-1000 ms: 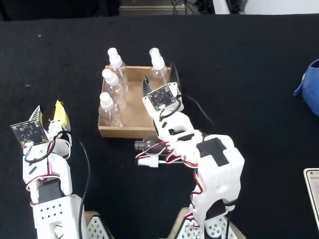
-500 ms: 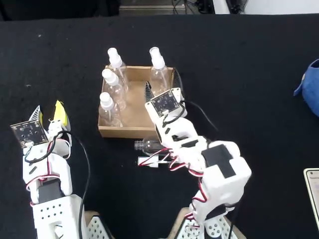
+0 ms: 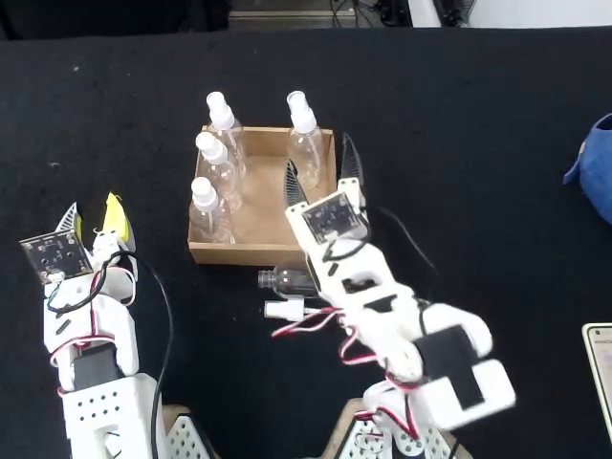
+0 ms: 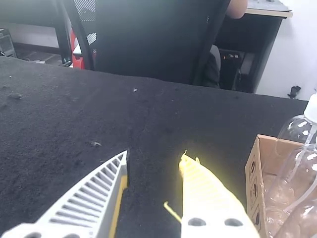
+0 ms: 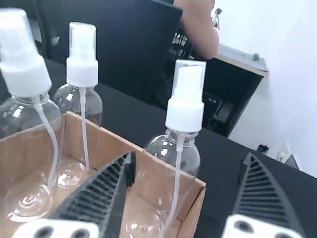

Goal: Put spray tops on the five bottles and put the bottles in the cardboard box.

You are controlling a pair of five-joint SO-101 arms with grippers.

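Bottles (image 3: 212,158), four capped, stand in the cardboard box (image 3: 251,252); the fifth bottle (image 3: 285,280) lies at 6 o'clock beside its spray top (image 3: 284,310). Right gripper (image 3: 320,170) gapes at 3 o'clock, left gripper (image 3: 93,212) at 8.

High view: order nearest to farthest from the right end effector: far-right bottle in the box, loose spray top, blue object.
1. Far-right bottle, in the box's back right corner, next to the right end effector.
2. Loose spray top, lying in front of the box.
3. Blue object, far off at the view's right edge.
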